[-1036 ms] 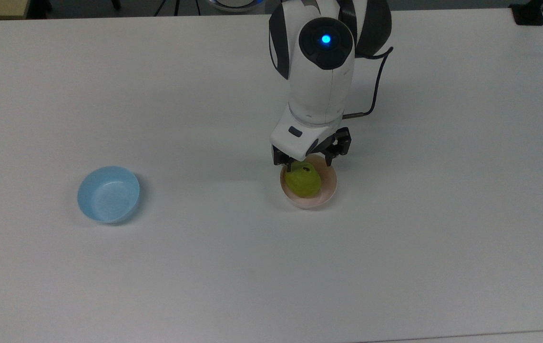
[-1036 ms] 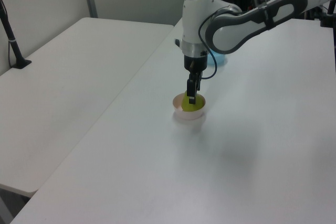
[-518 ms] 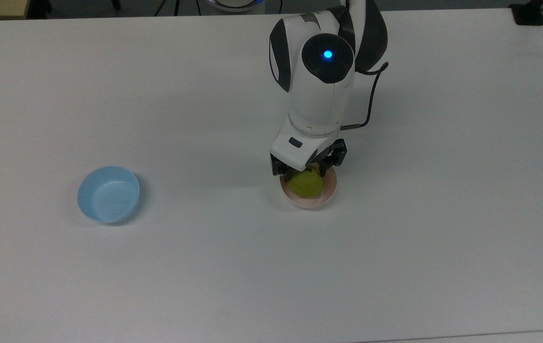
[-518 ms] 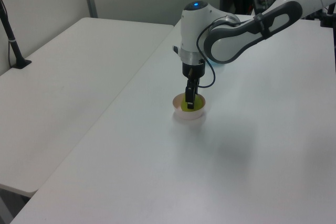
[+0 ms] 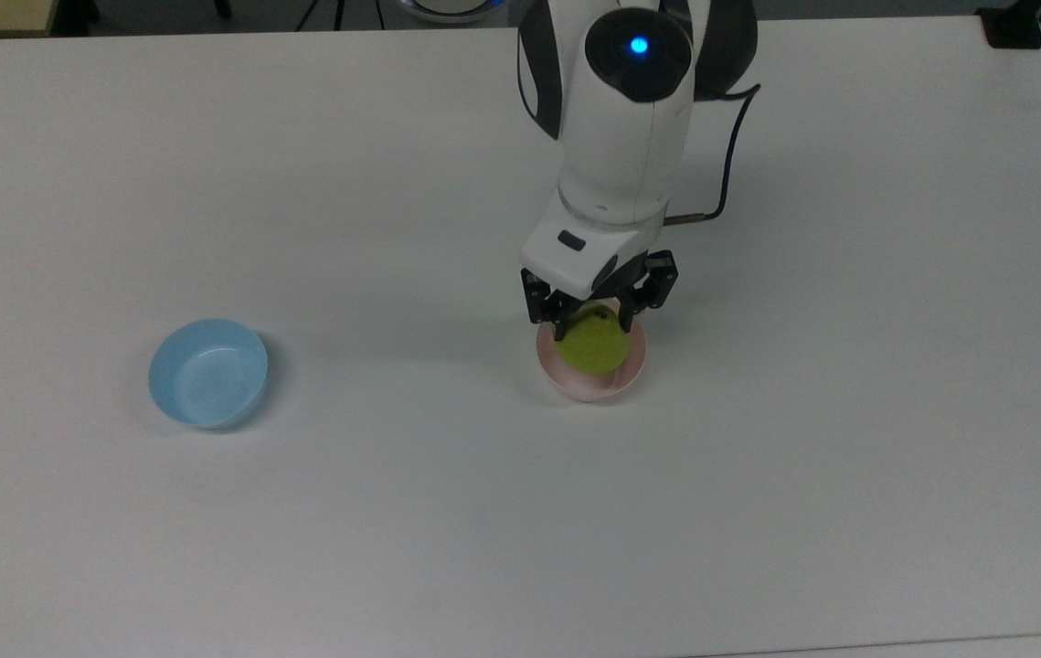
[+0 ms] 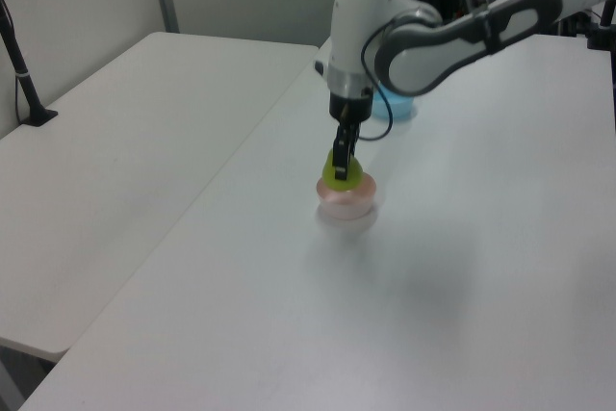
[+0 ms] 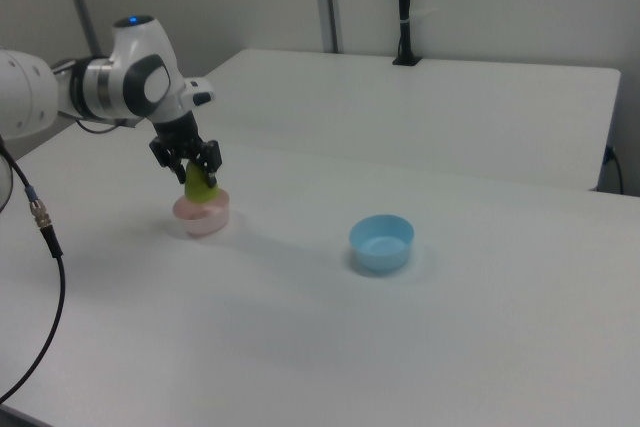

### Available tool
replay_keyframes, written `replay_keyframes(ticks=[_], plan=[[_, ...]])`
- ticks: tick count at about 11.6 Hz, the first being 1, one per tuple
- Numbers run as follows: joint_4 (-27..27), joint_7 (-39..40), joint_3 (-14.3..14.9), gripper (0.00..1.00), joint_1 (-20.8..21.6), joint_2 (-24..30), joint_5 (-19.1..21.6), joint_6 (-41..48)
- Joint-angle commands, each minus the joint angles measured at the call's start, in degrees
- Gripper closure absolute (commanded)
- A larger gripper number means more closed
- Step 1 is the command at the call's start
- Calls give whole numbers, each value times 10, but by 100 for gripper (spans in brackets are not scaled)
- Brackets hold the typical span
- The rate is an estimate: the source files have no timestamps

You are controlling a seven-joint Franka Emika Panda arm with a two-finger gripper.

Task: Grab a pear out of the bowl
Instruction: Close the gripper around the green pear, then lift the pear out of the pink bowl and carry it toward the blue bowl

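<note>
My gripper (image 5: pixel 595 315) is shut on the yellow-green pear (image 5: pixel 593 345), its black fingers clamped on either side of the fruit's top. The pear (image 7: pixel 199 187) hangs just above the pale pink bowl (image 7: pixel 203 216), lifted off the bowl's bottom. In the left view the pear (image 6: pixel 343 175) sits at rim height over the pink bowl (image 6: pixel 347 201), with the gripper (image 6: pixel 342 163) coming straight down from the white arm. The pink bowl (image 5: pixel 589 382) rests on the white table, right of centre in the top view.
A light blue bowl (image 5: pixel 207 372) stands on the table far toward the top view's left, and shows as the blue bowl (image 7: pixel 381 242) in the right view. A black cable (image 5: pixel 730 146) runs along the arm. A second white table (image 6: pixel 115 141) adjoins on the left view's left.
The gripper dropped onto the pear, shut on it, then rose. The pear has come up from the bottom of the pink bowl to about rim height.
</note>
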State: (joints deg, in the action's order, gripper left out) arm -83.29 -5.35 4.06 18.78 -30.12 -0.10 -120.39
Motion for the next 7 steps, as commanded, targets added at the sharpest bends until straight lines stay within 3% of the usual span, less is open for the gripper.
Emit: replay_keyframes(ticks=[1, 3, 7], plan=[[-13, -21, 2, 59, -1, 76, 11, 38], [-13, -21, 2, 59, -22, 92, 10, 45], [-13, 10, 2, 59, -109, 96, 6, 40]])
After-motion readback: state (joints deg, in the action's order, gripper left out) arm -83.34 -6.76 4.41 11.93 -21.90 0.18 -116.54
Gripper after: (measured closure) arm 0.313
